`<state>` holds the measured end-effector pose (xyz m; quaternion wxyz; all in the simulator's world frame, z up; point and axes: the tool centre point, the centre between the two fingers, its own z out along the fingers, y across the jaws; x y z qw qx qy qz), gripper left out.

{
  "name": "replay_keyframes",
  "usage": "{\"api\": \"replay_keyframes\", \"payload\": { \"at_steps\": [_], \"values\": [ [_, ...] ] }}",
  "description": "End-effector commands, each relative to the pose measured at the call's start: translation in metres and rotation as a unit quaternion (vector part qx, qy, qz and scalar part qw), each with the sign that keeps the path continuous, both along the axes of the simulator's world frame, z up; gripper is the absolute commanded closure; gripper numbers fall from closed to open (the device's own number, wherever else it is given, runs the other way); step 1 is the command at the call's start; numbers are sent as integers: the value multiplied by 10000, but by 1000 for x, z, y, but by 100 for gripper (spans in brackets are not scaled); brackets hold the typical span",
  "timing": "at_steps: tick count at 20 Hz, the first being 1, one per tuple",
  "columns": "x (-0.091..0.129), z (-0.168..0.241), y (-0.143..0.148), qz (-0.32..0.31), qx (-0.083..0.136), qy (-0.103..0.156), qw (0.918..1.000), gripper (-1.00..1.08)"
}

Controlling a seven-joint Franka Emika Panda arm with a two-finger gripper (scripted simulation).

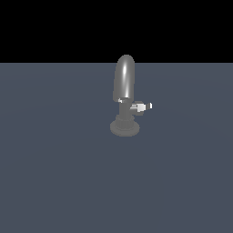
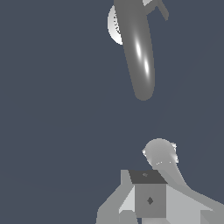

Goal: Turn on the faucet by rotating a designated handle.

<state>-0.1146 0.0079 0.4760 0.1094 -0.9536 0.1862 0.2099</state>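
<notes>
The faucet [image 1: 124,98] is a glossy grey tap that stands upright on a round stepped base, with a tall rounded spout. The handle [image 1: 142,107] is a short stub with a whitish tip that sticks out from the neck toward the exterior view's right. The gripper does not show in the exterior view. In the wrist view the faucet [image 2: 139,48] is seen from above, with the handle [image 2: 160,8] at the picture's edge. The gripper [image 2: 147,186] shows only as grey blocks at the picture's edge, well apart from the faucet and holding nothing. Its jaws are not clear enough to judge.
The faucet stands on a flat dark blue-grey surface [image 1: 54,173]. A rounded grey part of the arm [image 2: 160,153] shows in the wrist view beside the gripper's blocks.
</notes>
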Motion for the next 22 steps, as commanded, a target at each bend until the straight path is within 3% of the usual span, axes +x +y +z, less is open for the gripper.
{"api": "replay_keyframes", "payload": {
  "at_steps": [1, 12, 22],
  "values": [
    [13, -4, -2, -191, 92, 211, 9996, 108],
    [68, -31, -17, -1031, 510, 1143, 9868, 108],
    [111, -66, -37, -1818, 909, 2018, 9581, 108]
  ]
}}
